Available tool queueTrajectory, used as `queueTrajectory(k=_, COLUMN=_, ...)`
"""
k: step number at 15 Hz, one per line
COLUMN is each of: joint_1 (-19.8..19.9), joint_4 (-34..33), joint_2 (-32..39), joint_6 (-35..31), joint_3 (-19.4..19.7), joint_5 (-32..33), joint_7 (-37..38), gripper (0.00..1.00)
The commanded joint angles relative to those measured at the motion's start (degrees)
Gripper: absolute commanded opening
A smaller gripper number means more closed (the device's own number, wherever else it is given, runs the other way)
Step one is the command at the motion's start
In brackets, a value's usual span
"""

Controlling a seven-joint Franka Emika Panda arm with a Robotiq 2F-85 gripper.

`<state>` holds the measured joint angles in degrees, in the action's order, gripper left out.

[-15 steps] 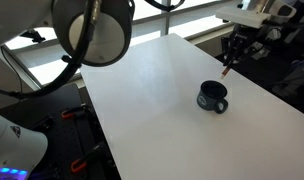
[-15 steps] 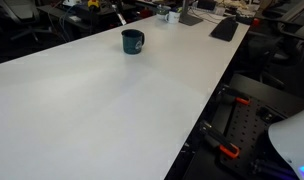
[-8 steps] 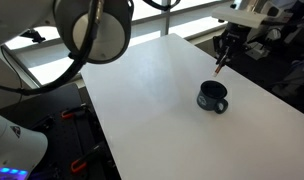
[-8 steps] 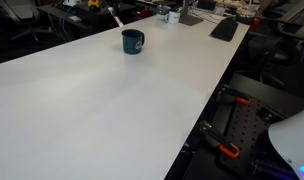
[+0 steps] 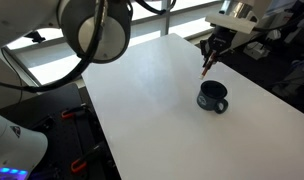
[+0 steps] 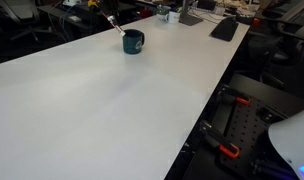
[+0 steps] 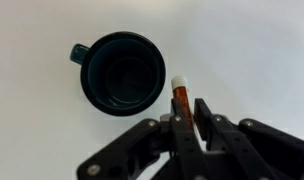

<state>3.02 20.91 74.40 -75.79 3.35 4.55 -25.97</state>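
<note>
- One hand hangs above the counter, clenched on a tilted brown marker.
- Marker's tip sits just beside the dark mug, which stands near a counter edge.

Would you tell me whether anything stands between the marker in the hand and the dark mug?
Nothing visible does: the marker, held in the shut hand, hangs beside the mug, with only bare table showing between them.

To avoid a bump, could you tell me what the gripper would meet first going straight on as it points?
Probably the white table beside the mug: the marker in its fingers leads, its tip just clear of the rim in the wrist view, though depth is unclear.
</note>
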Motion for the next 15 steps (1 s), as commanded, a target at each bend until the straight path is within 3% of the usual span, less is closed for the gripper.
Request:
queueTrajectory(k=1, joint_1=-1.3, joint_4=0.0, joint_2=0.6, joint_6=1.8, joint_3=0.6, joint_5=1.3, joint_7=-3.1, gripper=0.04)
queueTrajectory(k=15, joint_1=-2.3, joint_4=1.9, joint_2=8.0, joint_6=0.7, joint_3=2.0, joint_5=6.8, joint_7=-1.9, gripper=0.04)
